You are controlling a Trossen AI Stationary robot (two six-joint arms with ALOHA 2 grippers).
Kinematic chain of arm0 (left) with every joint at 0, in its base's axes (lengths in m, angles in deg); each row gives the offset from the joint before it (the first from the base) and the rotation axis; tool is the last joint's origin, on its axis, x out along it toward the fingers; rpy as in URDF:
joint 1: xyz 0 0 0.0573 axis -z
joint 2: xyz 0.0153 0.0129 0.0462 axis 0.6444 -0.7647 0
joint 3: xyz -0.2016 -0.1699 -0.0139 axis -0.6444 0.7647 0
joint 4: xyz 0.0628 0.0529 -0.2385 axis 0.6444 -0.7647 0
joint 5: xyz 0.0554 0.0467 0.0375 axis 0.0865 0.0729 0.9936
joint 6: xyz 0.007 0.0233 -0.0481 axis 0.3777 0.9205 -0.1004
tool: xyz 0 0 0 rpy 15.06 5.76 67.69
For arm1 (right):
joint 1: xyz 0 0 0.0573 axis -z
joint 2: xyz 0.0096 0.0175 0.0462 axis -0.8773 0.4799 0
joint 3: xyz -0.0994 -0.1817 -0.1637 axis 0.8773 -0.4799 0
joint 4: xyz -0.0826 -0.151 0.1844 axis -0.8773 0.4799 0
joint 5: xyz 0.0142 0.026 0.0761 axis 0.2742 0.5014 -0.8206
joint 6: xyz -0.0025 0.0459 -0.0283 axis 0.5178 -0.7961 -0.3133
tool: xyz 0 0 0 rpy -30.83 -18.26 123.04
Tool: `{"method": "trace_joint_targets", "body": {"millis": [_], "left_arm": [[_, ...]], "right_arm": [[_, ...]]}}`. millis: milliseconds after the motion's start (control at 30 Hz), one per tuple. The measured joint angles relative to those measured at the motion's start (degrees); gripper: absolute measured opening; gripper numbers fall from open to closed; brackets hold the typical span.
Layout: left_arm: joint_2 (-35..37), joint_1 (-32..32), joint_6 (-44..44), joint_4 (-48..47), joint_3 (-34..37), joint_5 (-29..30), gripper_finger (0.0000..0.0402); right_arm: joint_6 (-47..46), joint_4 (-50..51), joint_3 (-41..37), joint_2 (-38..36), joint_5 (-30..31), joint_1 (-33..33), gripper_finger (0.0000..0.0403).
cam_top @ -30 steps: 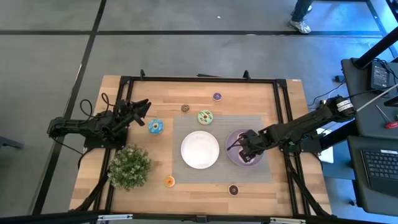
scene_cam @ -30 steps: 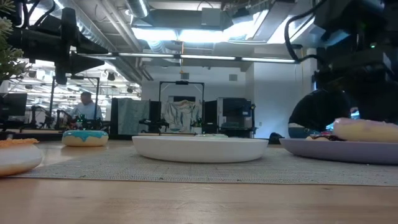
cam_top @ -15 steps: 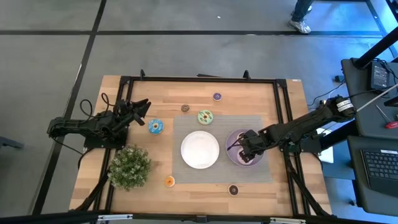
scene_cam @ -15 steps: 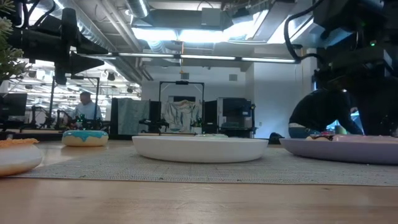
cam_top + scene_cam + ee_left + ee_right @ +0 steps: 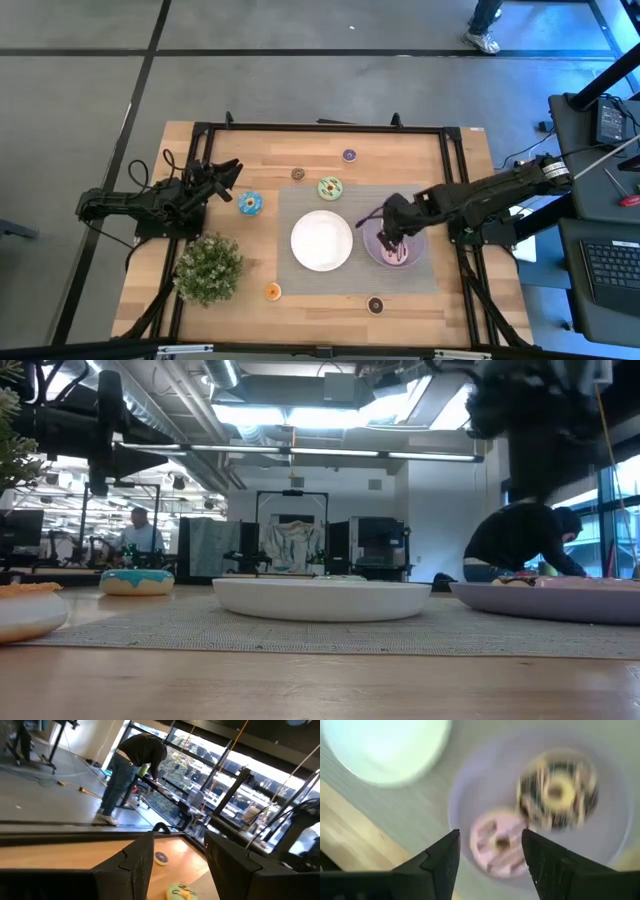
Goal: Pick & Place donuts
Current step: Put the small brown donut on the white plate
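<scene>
My right gripper [image 5: 387, 238] hovers open above the purple plate [image 5: 408, 250]. Between its fingers the right wrist view [image 5: 490, 837] shows the pink donut [image 5: 499, 847] and the brown sprinkled donut [image 5: 557, 795] lying flat in that plate. My left gripper [image 5: 232, 170] waits open and raised near the table's left edge, pointing at the green donut [image 5: 181, 891] and the tiny purple donut [image 5: 161, 857]. The blue donut [image 5: 250, 204], green donut [image 5: 330, 187], tiny purple [image 5: 349, 156], tiny brown [image 5: 298, 174] and orange [image 5: 272, 292] donuts lie flat on the table.
A white plate [image 5: 321, 240] sits on the grey mat left of the purple plate. A potted plant [image 5: 208, 268] stands at the near left. Another tiny brown donut [image 5: 376, 305] lies by the mat's near edge. People move in the room beyond.
My right gripper set the pink donut down in the purple plate and let it go. It then rose clear and shifted a little toward the table's left and far side. The pink donut, earlier above the plate's rim, now lies in the plate.
</scene>
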Motion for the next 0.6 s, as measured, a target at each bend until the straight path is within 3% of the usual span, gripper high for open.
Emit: {"method": "trace_joint_targets", "body": {"millis": [100, 300, 600], "left_arm": [[0.0, 0.0, -1.8, 0.0, 0.0, -0.4, 0.0169], [0.0, 0.0, -2.1, 0.0, 0.0, -0.4, 0.0169], [0.0, 0.0, -2.1, 0.3, 0.0, -3.6, 0.0169]], "right_arm": [[4.1, -1.2, 2.2, 0.0, 2.8, 2.5, 0.0213], [11.9, -4.8, 2.5, 0.0, 1.6, 9.2, 0.0213], [15.4, -5.2, 2.4, 0.0, 6.9, 14.6, 0.0213]]}}
